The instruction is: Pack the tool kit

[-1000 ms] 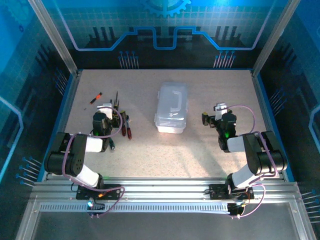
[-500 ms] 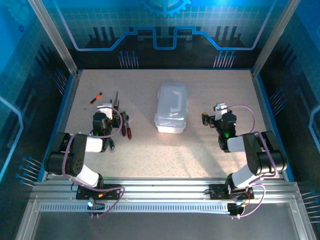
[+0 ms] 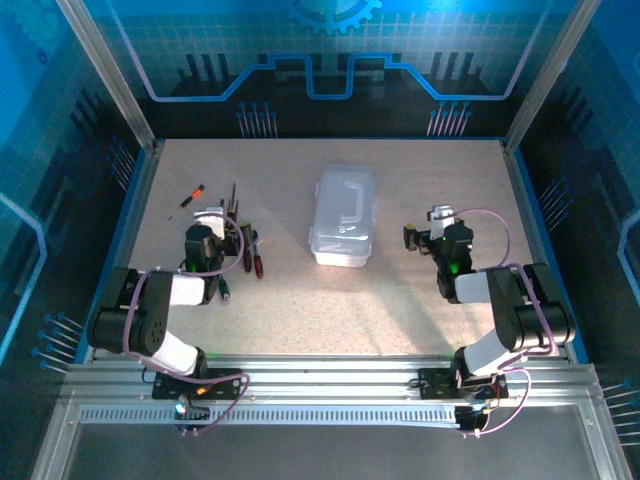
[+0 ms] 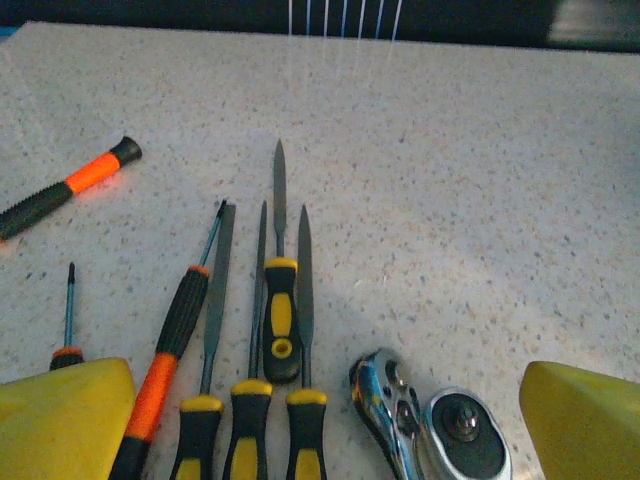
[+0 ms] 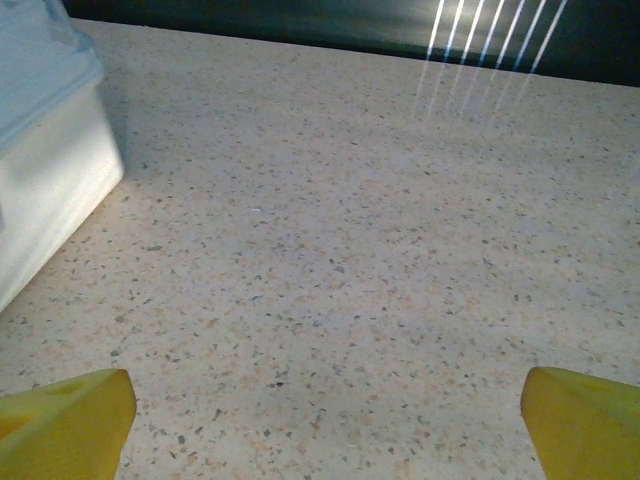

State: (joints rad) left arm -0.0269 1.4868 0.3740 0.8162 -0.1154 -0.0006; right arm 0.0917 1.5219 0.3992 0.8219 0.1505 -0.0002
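Case (image 3: 344,215) is lying shut, handle up, in the middle of the tabletop (image 3: 400,300), and nothing is going into it yet. Over the last second nothing is changing in the overhead view: both arms are holding the same pose and no tool is shifting. The left gripper (image 3: 211,216) is pointing at the row of tools (image 3: 245,245), its yellow fingers (image 4: 585,420) spread wide and gripping nothing. Ahead of them, files (image 4: 275,320) with yellow-and-black handles, an orange-handled screwdriver (image 4: 165,360) and a chrome ratchet head (image 4: 430,425) are lying side by side. A second screwdriver (image 4: 75,185) is lying apart to the left. The right gripper (image 3: 437,220) is sitting to the right of the case, fingers (image 5: 60,425) likewise wide apart and empty. The stillness is suggesting that packing is only starting, and the lid probably needs opening before any tool goes in.
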